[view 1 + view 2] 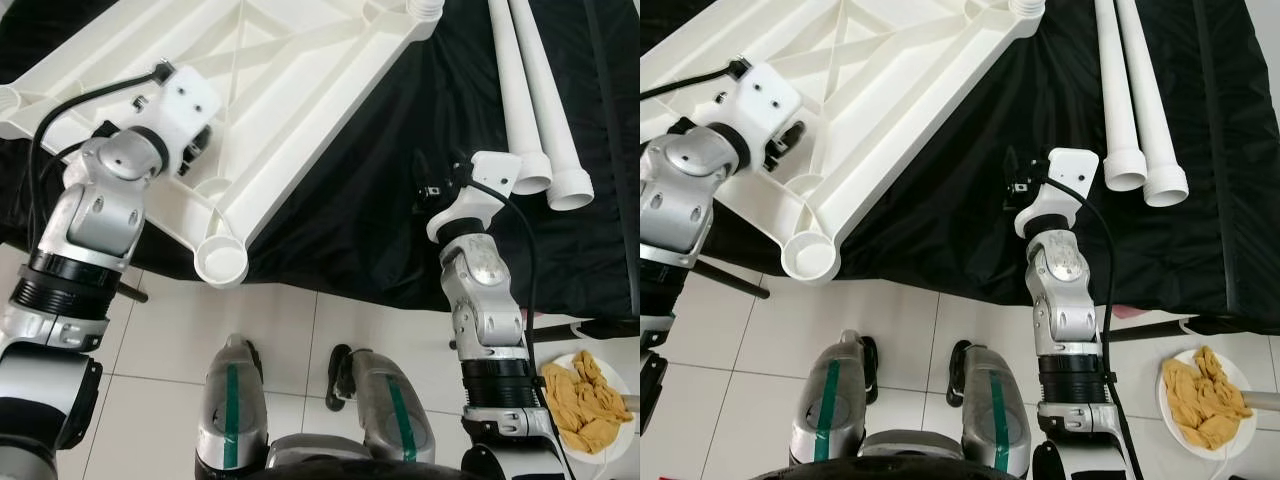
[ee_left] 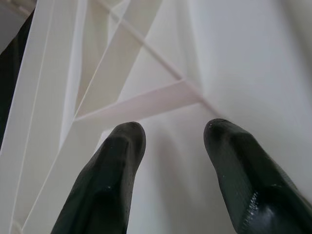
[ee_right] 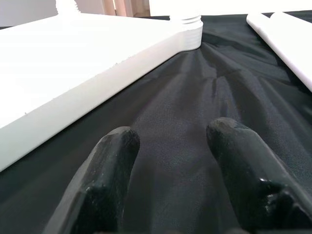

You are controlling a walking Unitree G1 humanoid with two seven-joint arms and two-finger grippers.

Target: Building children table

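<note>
Jaws of left gripper (image 2: 170, 180) and right gripper (image 3: 170, 180) are held apart, empty. Upturned tabletop (image 1: 290, 90) judged legless; two legs (image 1: 540, 100) remain unfitted alongside.

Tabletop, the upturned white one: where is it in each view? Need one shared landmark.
Left eye: tabletop upper left, on the black cloth.
Right eye: upper left.
Left wrist: ribbed underside, close up.
Right wrist: white slab lying on the cloth.
Landmark: threaded corner socket.
</note>
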